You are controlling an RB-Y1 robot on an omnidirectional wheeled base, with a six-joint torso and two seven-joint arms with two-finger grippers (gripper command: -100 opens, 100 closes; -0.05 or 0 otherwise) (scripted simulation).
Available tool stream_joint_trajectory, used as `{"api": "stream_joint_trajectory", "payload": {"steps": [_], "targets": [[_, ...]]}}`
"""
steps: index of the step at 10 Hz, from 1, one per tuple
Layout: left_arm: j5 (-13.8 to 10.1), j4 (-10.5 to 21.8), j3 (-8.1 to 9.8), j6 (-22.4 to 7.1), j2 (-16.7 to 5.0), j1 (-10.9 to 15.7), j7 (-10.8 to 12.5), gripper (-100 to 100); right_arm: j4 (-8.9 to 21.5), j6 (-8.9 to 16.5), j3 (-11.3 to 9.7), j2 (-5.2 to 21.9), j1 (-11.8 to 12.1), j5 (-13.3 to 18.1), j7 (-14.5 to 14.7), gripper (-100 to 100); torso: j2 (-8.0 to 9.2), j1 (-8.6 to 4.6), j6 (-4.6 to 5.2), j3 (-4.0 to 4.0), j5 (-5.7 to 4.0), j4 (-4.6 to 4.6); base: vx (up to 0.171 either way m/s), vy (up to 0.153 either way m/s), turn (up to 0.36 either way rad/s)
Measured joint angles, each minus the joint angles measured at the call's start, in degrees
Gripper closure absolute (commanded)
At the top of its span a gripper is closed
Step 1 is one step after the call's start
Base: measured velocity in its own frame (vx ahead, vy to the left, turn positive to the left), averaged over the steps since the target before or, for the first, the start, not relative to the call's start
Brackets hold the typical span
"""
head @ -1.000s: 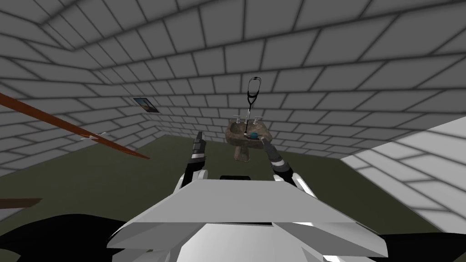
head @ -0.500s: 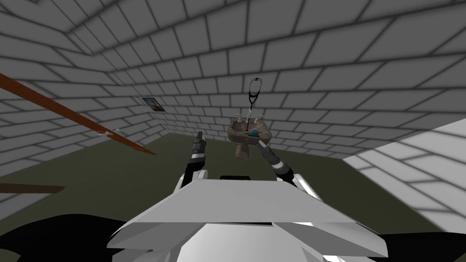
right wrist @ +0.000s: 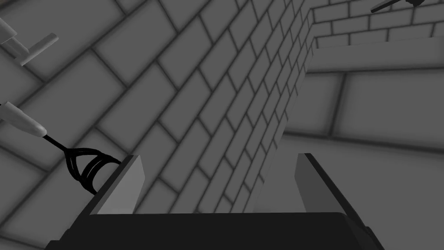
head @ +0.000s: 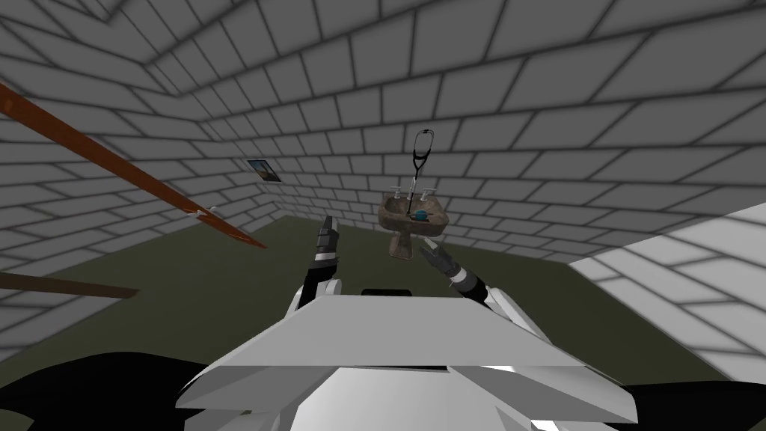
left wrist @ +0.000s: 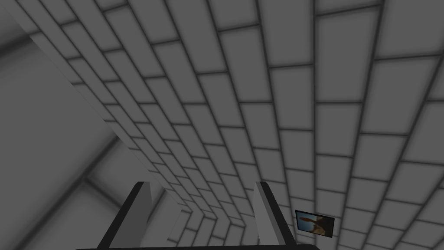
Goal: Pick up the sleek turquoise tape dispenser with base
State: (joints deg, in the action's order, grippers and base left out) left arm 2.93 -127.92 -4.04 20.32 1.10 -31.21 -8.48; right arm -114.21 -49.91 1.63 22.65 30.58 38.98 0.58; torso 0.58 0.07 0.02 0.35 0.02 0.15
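Roughly, the turquoise tape dispenser (head: 420, 215) sits in the basin of the brown sink (head: 390, 218), ahead of our right gripper (head: 425, 245), which like the left gripper (head: 329, 223) is spread and empty; we judge it rigid, smooth, bottom-heavy, so pinch its flat sides low.

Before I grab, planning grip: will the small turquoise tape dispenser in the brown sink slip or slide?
The turquoise tape dispenser looks small and rounded, so probably light but slippery. In the mottled brown sink basin, a nudge may slide it.
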Motion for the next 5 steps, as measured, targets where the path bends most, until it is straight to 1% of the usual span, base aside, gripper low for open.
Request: {"api": "stream_joint_trajectory", "payload": {"steps": [1,2,3,4,5], "targets": [[0.0,0.0,0.0,0.0,0.0,0.0,0.0,0,0.0,-0.1,0.1,0.3,0.0,1.5,0.0,-100,-0.25,-0.06,0.0,-0.14,-0.01,-0.05,-0.08,0.029,0.142],[0.0,0.0,0.0,0.0,0.0,0.0,0.0,0,0.9,-0.5,0.9,1.7,0.0,3.1,0.2,-100,-0.27,-0.05,-0.03,-0.16,-0.01,-0.07,-0.095,0.026,0.056],[0.0,0.0,0.0,0.0,0.0,0.0,0.0,0,1.3,-0.8,1.4,2.6,0.0,4.8,0.3,-100,-0.26,-0.06,0.0,-0.15,-0.01,-0.06,-0.052,0.018,-0.024],[0.0,0.0,0.0,0.0,0.0,0.0,0.0,0,1.3,-0.9,1.5,2.7,0.2,6.1,0.4,-100,-0.36,-0.07,0.0,-0.2,-0.02,-0.08,-0.105,0.055,0.132],[0.0,0.0,0.0,0.0,0.0,0.0,0.0,0,2.2,-1.7,2.5,4.0,0.6,7.5,0.9,-100,-0.24,0.02,-0.02,-0.15,0.0,-0.06,-0.103,0.042,0.059]]}}
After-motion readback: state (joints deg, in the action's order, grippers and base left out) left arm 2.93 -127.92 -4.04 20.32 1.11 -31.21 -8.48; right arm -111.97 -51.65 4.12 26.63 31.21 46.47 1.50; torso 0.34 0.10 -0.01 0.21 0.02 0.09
